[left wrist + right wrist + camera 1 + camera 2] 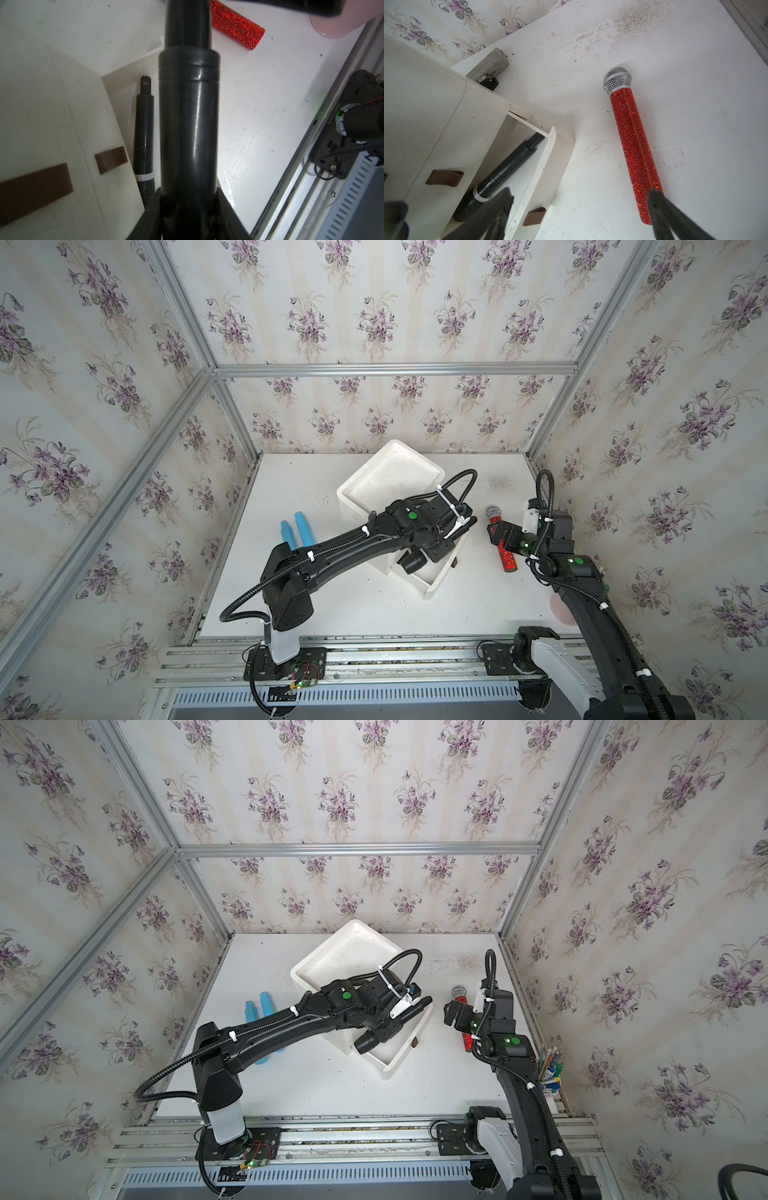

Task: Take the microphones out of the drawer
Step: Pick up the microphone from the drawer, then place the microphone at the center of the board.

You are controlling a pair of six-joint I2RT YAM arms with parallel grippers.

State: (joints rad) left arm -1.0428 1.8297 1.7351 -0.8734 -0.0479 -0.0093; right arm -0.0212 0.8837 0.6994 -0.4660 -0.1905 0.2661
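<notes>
**Left gripper pinches a black microphone over the open drawer; right gripper hangs spread above a red one**

The white table [365, 614] fills the lower middle of both top views. At its centre stands a white drawer unit [390, 477], turned at an angle. Its lower drawer [434, 587] is pulled out toward the lower right of the frame.

The left arm reaches in from the lower left across the unit. The left gripper [188, 191] is clamped on a black microphone [188, 124], one finger on each side of the barrel. In the top views this microphone [411, 562] is tilted over the drawer's open mouth. Whether it touches the drawer cannot be told.

A second black microphone [500, 176] lies inside the drawer, slantwise across its floor.

At the right of the top views the right gripper [503, 531] hangs with its jaws spread wide and nothing between them. Below it a red glitter microphone [633, 149] lies flat on the table, well apart from the drawer, its silver mesh head [617, 80] toward the back wall. In the right wrist view one finger [662, 207] covers the microphone's tail end.

Two blue tubes [301, 529] lie left of the unit. A pink cup [332, 25] stands near the table's right edge. Brown pull tabs [110, 159] sit on the drawer fronts.
</notes>
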